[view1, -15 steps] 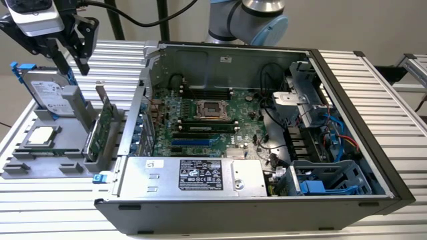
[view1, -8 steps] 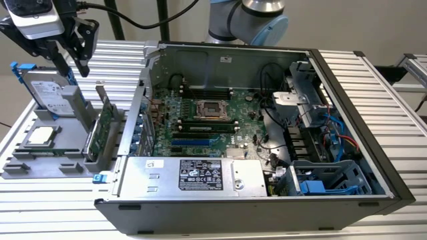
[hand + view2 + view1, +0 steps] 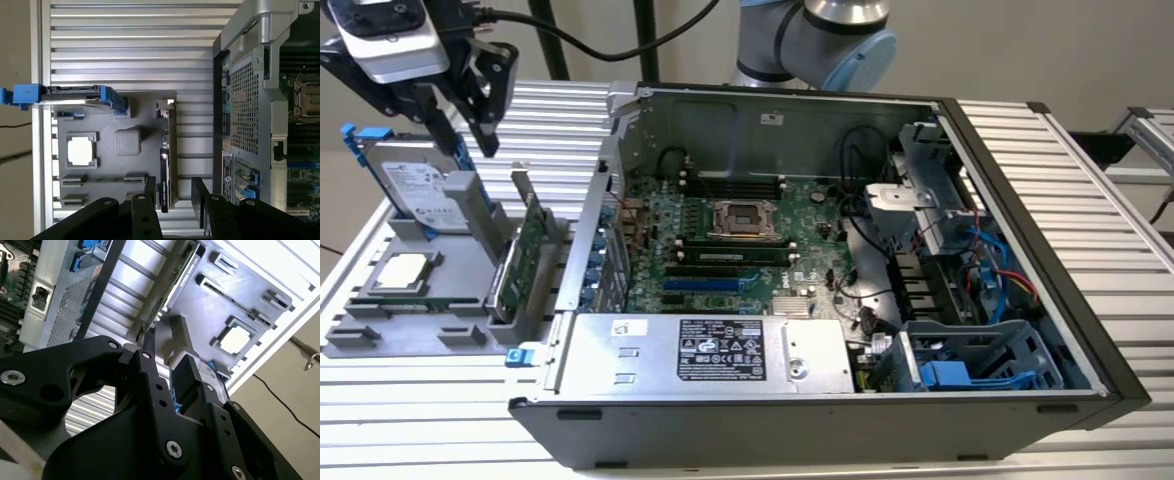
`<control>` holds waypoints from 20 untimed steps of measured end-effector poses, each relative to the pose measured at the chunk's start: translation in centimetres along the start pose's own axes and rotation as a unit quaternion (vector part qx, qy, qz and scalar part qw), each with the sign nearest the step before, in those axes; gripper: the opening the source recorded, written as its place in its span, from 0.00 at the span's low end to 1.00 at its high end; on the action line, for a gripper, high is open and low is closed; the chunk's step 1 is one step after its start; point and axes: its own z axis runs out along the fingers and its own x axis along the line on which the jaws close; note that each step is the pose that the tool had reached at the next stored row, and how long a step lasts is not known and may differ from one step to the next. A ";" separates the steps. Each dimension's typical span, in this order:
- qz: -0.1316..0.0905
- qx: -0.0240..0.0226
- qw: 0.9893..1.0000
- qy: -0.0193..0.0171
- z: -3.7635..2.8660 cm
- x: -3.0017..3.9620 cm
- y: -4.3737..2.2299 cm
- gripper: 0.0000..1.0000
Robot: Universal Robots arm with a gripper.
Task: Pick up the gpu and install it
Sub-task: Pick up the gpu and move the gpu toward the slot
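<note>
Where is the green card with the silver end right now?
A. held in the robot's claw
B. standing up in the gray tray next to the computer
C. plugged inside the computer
B: the gpu stands on edge in the gray tray outside the computer case; the gripper is open and empty.

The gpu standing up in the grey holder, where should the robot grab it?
The gpu stands on edge in the grey holder, so probably grip its top edge, coming straight down from above; the open gripper can pinch its two flat faces.
</note>
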 end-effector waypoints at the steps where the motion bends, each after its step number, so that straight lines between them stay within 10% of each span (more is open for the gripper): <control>1: 0.000 0.000 1.000 0.000 0.03 0.00 -0.02 1.00; 20: 0.000 0.000 1.000 0.001 0.52 0.00 -0.39 1.00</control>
